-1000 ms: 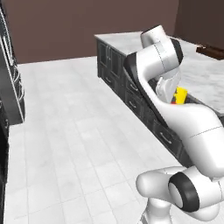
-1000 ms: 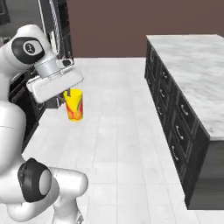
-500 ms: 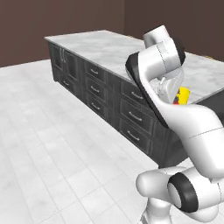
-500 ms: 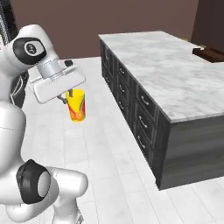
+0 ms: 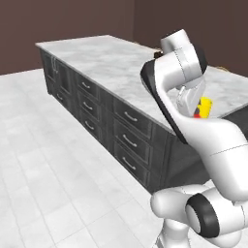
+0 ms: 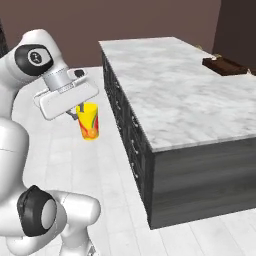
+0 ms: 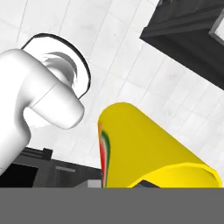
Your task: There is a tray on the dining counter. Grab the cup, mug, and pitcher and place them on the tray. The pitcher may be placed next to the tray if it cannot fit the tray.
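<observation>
while it hangs in mid-air over the pale tiled floor (image 6: 115, 165), the cup (image 6: 89, 121) is pinched at its rim by the gripper (image 6: 80, 112), whose dark fingers are clenched on it; the bright yellow body tapers downward and shows a red-orange mark low on its side. in the hand view the cup (image 7: 144, 148) runs away from the camera, its rim toward the bottom right and a red and green mark along its left flank. in the left base view a slice of the yellow cup (image 5: 206, 107) shows just right of the arm's white forearm. the cup sits beside the near end of a long marble-topped counter (image 6: 175, 85) with dark drawer fronts, clear of its edge and higher than the top. far along that slab, toward its right back corner, lies the tray (image 6: 225, 65), dark brown and low-sided, well apart from the cup. a dark brown wall stands behind the counter
</observation>
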You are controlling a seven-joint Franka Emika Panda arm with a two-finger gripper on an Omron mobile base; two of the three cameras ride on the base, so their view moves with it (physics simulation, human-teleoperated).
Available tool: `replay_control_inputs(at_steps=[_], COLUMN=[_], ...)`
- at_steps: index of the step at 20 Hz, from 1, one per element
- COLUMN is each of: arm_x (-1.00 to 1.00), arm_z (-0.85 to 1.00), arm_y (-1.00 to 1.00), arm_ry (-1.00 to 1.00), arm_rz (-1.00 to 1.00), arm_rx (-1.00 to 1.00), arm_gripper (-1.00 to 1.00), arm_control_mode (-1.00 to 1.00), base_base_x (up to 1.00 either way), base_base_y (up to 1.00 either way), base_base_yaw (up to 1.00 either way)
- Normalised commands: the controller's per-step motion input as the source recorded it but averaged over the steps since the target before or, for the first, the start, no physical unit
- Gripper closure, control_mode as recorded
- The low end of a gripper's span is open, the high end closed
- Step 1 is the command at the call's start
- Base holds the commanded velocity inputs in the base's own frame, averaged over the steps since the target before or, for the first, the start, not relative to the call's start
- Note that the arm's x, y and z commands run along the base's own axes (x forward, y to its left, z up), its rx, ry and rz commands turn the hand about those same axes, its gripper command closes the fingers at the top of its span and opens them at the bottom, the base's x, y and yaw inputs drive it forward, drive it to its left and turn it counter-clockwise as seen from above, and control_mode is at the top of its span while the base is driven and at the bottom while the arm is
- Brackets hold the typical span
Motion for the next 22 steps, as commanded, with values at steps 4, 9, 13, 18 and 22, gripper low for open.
replay_control_inputs(at_steps=[4,9,13,18,22], arm_x=[0.0,0.0,0.0,0.0,0.0], arm_z=[0.0,0.0,0.0,0.0,0.0], arm_y=[0.0,0.0,0.0,0.0,0.0], arm_ry=[0.0,0.0,0.0,0.0,0.0], arm_rz=[0.0,0.0,0.0,0.0,0.0], arm_rx=[0.0,0.0,0.0,0.0,0.0], arm_gripper=[1.0,1.0,1.0,1.0,1.0], arm_control_mode=[1.0,1.0,1.0,1.0,1.0], base_base_x=[0.88,0.92,0.93,0.78,0.71], base_base_y=[-0.99,-0.95,-0.88,-0.95,-1.0], base_base_yaw=[0.08,0.04,0.01,0.0,0.02])
